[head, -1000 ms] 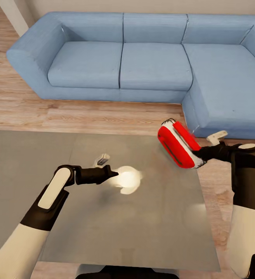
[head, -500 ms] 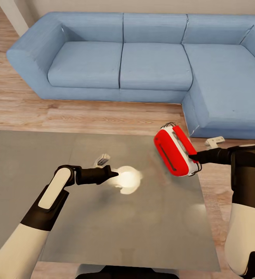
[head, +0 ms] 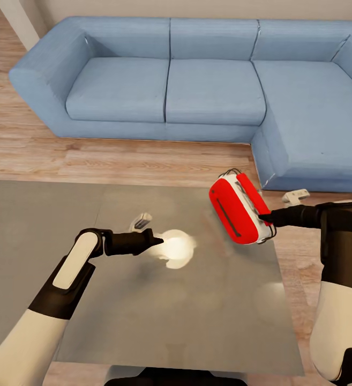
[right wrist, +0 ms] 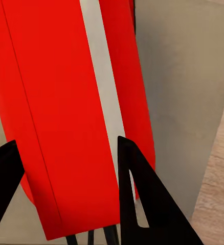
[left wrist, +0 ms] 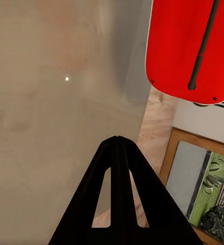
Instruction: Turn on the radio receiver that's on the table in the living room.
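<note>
Head view has the right claw (head: pixel 265 217) clamped on the radio receiver (head: pixel 234 209), holding it tilted in the air over the far right part of the bench (head: pixel 47 230), near its right edge. The red box shows a broad red face with a dark slot toward the camera, a white band along its side, and thin wire at its top and lower end. Right wrist view puts the radio receiver (right wrist: pixel 66 112) between the two black fingers (right wrist: pixel 137 199), red body and pale band running lengthwise, with the grey bench top (right wrist: pixel 188 102) behind it and a strip of wood floor (right wrist: pixel 219 189) at the corner.

Over the middle of the bench, the left claw (head: pixel 153 240) hovers beside a bright white glare on the glossy top. Left wrist view shows its fingers (left wrist: pixel 117 168) pressed together to a point, gripping nothing, with the red radio receiver (left wrist: pixel 191 48) ahead. Beyond the bench stands a blue sofa (head: pixel 197 86) on the plank floor (head: pixel 117 158).
</note>
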